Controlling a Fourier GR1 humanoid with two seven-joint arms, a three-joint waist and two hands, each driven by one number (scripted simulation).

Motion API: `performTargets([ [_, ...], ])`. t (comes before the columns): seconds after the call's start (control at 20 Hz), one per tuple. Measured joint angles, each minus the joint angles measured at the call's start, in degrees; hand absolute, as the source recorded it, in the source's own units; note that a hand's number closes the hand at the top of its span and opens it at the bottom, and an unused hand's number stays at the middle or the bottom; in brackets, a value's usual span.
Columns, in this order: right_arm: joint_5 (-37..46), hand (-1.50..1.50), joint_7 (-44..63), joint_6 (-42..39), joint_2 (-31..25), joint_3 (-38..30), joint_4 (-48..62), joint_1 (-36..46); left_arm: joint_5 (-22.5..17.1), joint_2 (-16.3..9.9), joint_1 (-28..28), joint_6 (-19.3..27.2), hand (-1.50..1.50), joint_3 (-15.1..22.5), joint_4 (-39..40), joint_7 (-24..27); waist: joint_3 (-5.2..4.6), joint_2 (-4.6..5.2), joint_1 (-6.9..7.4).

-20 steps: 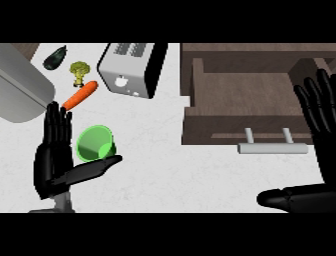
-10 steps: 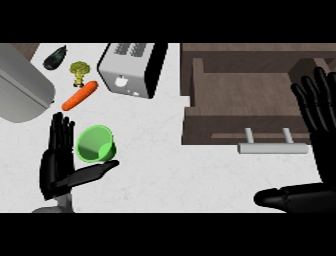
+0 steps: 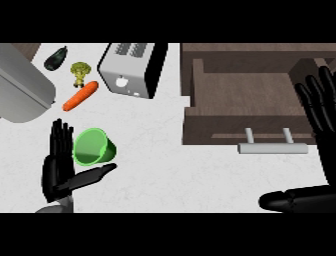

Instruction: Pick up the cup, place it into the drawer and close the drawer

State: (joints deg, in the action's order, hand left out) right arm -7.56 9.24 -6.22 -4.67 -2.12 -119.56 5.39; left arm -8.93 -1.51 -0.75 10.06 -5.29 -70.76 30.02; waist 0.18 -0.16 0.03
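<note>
Green cup beside left robot hand

Both hands are glossy black, with long, slender, segmented fingers and a thicker thumb. The left hand looks smaller, and a short piece of grey forearm shows below its wrist. The right hand looks larger, its thumb a rounded black bar.

No readable text, labels, brands, numbers or signs anywhere on counter, toaster or drawer, except a white apple-shaped logo on the toaster's front.
</note>
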Motion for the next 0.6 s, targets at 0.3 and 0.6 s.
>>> performTargets([
  [0.3,-0.45,-1.5,1.11,0.08,0.04,-0.07,0.04,0.59,-1.49,-0.29,-3.33,-0.68,-1.5,-2.36,9.41,5.71,-0.05,0.07,-0.09],
  [0.6,-1.48,-1.5,2.32,-0.41,-0.5,-0.64,-0.52,1.23,-2.63,-2.08,-7.47,-2.85,-1.5,-5.0,19.23,9.3,-0.17,0.16,-0.17],
])
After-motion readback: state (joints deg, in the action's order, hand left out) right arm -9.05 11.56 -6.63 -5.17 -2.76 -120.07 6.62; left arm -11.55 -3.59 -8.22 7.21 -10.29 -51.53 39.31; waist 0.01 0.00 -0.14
